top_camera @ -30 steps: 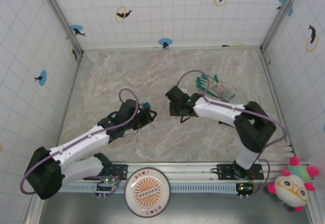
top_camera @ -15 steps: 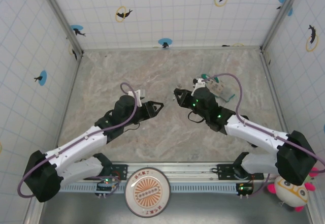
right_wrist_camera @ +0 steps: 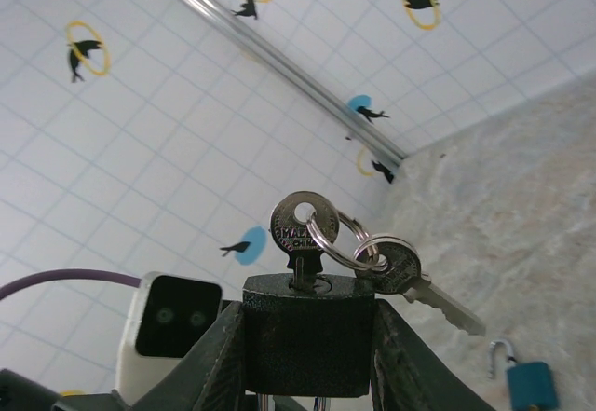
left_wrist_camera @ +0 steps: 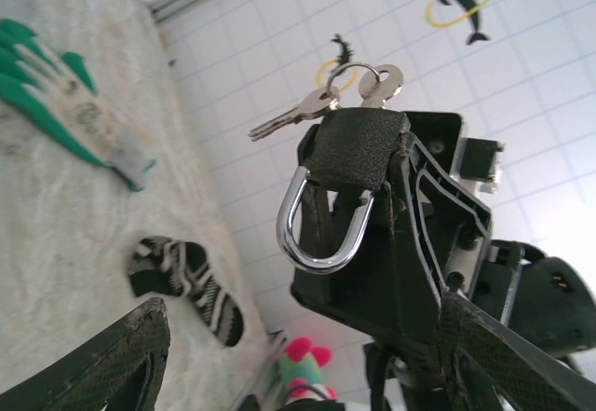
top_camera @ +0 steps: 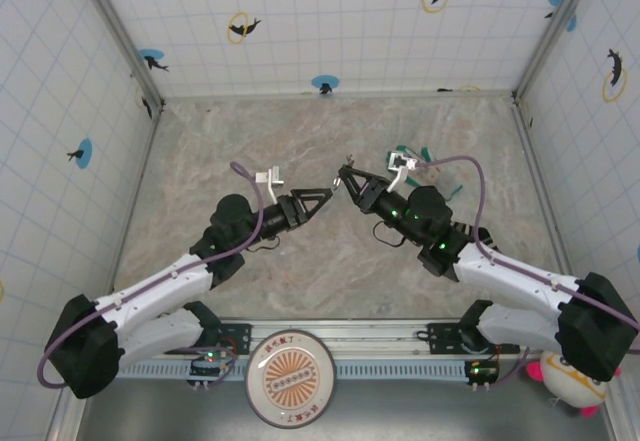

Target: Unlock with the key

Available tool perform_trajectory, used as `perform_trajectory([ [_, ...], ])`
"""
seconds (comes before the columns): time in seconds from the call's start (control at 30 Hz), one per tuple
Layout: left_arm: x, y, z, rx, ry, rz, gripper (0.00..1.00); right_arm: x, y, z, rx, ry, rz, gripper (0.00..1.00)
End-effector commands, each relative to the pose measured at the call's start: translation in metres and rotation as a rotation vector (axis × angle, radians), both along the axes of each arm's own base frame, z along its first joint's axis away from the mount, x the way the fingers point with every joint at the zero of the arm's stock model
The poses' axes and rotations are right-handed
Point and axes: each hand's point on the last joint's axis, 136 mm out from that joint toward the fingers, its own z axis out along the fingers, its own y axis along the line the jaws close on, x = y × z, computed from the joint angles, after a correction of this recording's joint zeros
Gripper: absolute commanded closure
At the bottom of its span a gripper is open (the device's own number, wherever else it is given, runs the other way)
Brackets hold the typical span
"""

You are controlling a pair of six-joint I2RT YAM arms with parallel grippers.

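Right wrist view: a blocky, matte black padlock [right_wrist_camera: 307, 336] is clamped between the dark fingers of the right claw [top_camera: 348, 175]. The key [right_wrist_camera: 299, 229], flat silvery metal with a round stamped head, is seated upright in the slot on top, just above those fingers. A wire ring [right_wrist_camera: 349, 243] carrying a second key [right_wrist_camera: 410, 280] hangs from it. The polished U-shaped shackle [left_wrist_camera: 321, 234] is seen from the left wrist. The left claw [top_camera: 318, 201] is spread wide just short of the lock, its fingers cut off at that view's lower corners. The key's blade is hidden inside the body.
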Motion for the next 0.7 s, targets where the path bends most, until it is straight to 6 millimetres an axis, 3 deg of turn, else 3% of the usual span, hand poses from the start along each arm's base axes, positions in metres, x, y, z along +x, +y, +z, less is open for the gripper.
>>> perform_trajectory([
  [0.0, -0.009, 0.001, 0.031, -0.134, -0.066, -0.048, 0.23, -0.013, 0.003, 0.035, 0.109, -0.086, 0.050, 0.84],
  [0.2, -0.016, 0.008, 0.058, -0.222, -0.146, -0.053, 0.22, -0.020, 0.013, 0.036, 0.123, -0.086, 0.087, 0.85],
  [0.43, -0.017, 0.009, 0.064, -0.234, -0.163, -0.049, 0.25, -0.025, 0.019, 0.036, 0.147, -0.081, 0.121, 0.86],
  [0.67, -0.016, 0.015, 0.067, -0.209, -0.182, -0.011, 0.32, -0.009, 0.015, 0.002, -0.023, 0.009, 0.028, 0.89],
])
